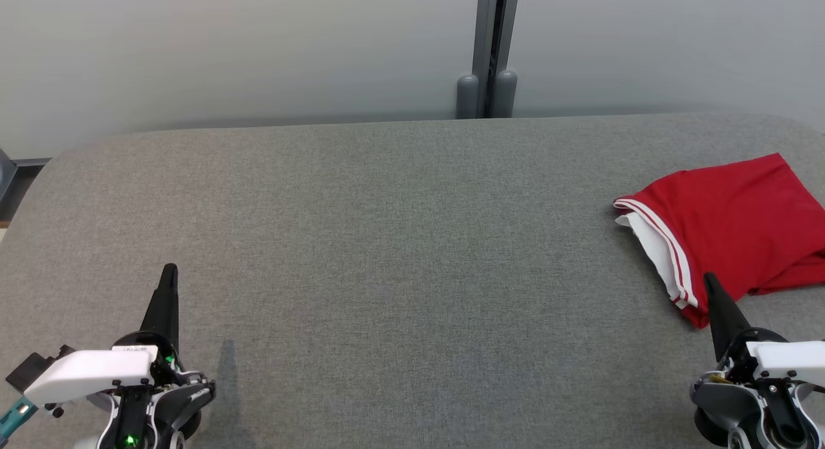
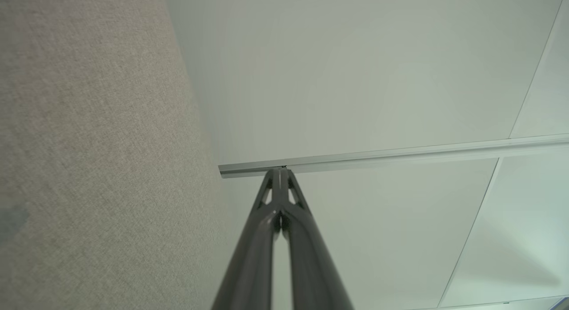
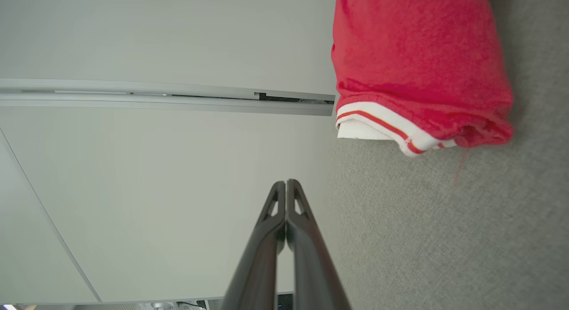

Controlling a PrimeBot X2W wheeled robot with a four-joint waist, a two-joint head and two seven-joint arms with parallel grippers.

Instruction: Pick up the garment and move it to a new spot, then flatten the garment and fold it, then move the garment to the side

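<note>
The red garment point(image 1: 735, 223) lies folded at the right edge of the grey table point(image 1: 387, 243), its white trim with red stripes turned toward the table's middle. The right wrist view has the garment point(image 3: 418, 65) at the upper right. My right gripper point(image 1: 711, 279) is shut and empty at the lower right, its tip just in front of the garment's near corner. The same shut fingers point(image 3: 286, 185) point past the cloth without touching it. At the lower left my left gripper point(image 1: 170, 268) is shut and empty, far from the garment, and its closed tips point(image 2: 279, 171) point at the wall.
A pale wall with a grey vertical post point(image 1: 490, 49) runs behind the table. The table's grey fabric stretches wide between the two grippers. Its rounded left corner point(image 1: 38, 172) drops off at the far left.
</note>
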